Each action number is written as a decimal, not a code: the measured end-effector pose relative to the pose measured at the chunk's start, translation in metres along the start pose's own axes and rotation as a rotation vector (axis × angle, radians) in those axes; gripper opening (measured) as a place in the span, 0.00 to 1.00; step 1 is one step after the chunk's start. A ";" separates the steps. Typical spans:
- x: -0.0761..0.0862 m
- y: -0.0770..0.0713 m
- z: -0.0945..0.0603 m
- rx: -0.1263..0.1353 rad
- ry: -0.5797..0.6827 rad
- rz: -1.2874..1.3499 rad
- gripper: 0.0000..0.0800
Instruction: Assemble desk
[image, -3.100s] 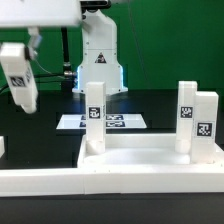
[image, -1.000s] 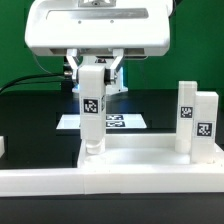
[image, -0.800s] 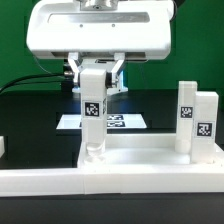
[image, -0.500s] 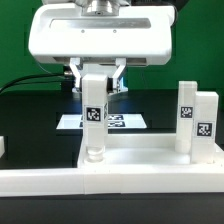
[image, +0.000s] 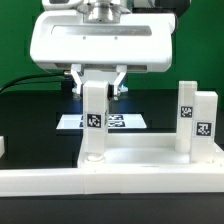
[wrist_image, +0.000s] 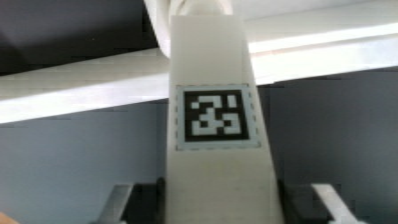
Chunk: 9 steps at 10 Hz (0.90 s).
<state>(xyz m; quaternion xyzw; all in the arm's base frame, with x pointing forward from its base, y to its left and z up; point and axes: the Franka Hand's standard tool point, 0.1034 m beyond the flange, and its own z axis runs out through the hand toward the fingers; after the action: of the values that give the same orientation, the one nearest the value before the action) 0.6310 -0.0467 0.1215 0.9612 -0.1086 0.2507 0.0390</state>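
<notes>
Nearest the exterior camera lies the wide white plastic desk panel (image: 150, 160) with its raised rim, flat on the black table (image: 30, 115). At its corner on the exterior view's left stands 1 short square white leg (image: 94, 115) bearing a black-and-white tag, its foot in the socket. The gripper (image: 95, 88) holds this leg narrowly between both fingers (image: 77, 82); over the past second its wrist body has sunk lower, pressing the leg down. That suggests seating is nearly done. 2 more tagged legs (image: 193, 118) stand at the exterior view's right. Beyond lies the marker board (image: 120, 122).
</notes>
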 end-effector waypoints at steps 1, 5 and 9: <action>-0.001 0.000 0.000 -0.001 0.006 -0.002 0.36; -0.004 -0.001 -0.001 -0.006 0.029 -0.005 0.36; -0.003 0.000 -0.001 -0.006 0.029 -0.007 0.73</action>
<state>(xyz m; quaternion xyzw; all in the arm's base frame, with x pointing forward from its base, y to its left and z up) 0.6276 -0.0455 0.1210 0.9577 -0.1056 0.2641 0.0443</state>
